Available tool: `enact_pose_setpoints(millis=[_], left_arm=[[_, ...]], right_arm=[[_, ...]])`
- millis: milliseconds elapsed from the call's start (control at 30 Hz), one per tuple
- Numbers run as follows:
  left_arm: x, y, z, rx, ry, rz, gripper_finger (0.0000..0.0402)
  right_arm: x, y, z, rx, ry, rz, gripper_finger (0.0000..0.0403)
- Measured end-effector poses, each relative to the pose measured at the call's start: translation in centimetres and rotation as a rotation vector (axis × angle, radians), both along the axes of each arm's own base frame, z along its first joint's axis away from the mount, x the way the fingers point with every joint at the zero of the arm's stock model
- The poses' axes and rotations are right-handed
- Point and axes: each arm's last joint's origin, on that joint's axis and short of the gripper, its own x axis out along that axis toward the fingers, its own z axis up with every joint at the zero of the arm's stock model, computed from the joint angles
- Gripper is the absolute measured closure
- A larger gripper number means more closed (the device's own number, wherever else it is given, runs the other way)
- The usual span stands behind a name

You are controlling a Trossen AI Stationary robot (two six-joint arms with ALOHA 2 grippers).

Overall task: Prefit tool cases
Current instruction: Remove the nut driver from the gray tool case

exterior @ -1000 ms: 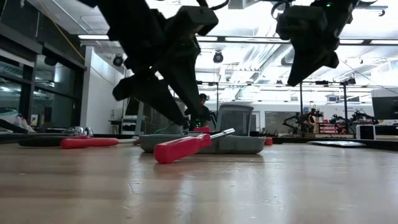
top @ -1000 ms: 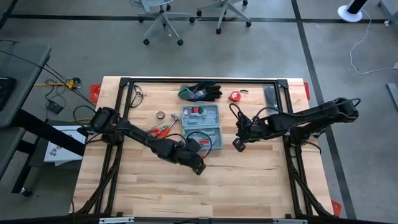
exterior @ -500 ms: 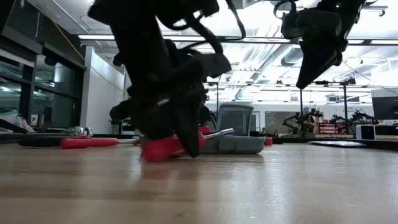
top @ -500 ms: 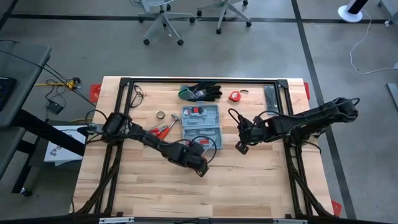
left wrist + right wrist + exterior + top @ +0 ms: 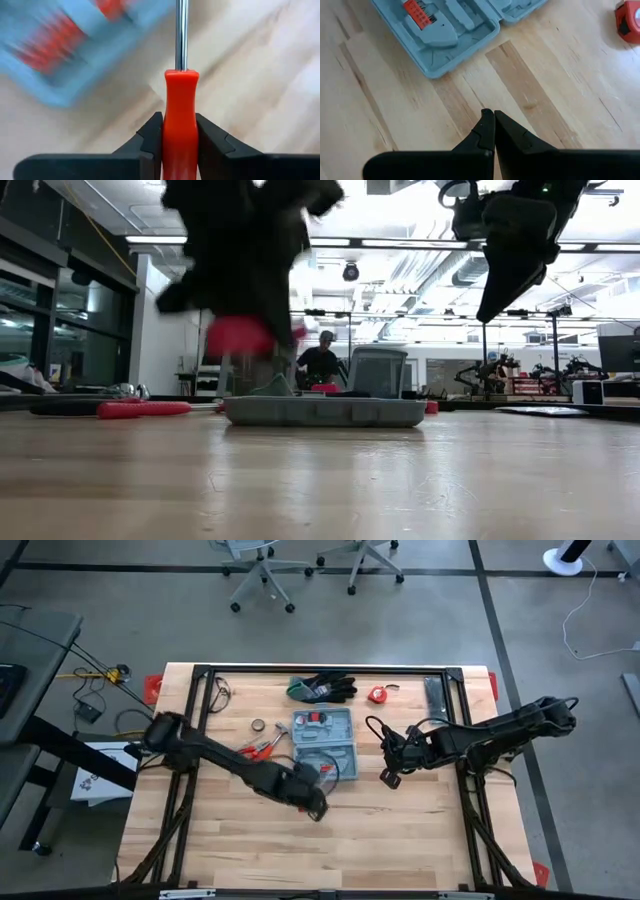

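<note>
The grey-blue hinged plastic tool case [image 5: 323, 734] is lying open on the wooden table [image 5: 400, 840], nearer the far edge, its long axis running from far edge toward near edge. Just beside its near end, the left gripper [image 5: 180, 131] is pinching a red-handled screwdriver [image 5: 180, 125]; the left wrist view is showing this grip most clearly. The right gripper [image 5: 493, 120], fingers pressed together, is hovering beside the case's right side.

Case: grey-blue tool case [image 5: 323, 736], open flat, moulded recesses up
Place: mid-table, toward the far edge
</note>
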Motion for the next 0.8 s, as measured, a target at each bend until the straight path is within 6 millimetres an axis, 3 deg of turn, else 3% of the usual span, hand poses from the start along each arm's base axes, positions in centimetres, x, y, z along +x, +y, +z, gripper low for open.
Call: enact_pose_setpoints(millis=[200,400,600,800], left_arm=[[-4.4,2.7,4.5,0.155,0.112,0.071,0.0335],[-7.9,7.1,5.7,0.328,0.419,0.087,0.0335],[-8.6,11.5,2.5,0.326,0.546,-0.047,0.0335],[-10.9,15.1,-1.1,0.265,0.679,-0.118,0.0335]], right_arm=[[0.1,0.0,0.0,-0.005,-0.012,-0.003,0.0403],[0.6,0.0,0.3,-0.006,-0.078,-0.032,0.0403],[0.9,-0.1,0.5,-0.001,-0.137,-0.105,0.0403],[0.9,-0.2,0.5,0.030,-0.165,-0.194,0.0403]])
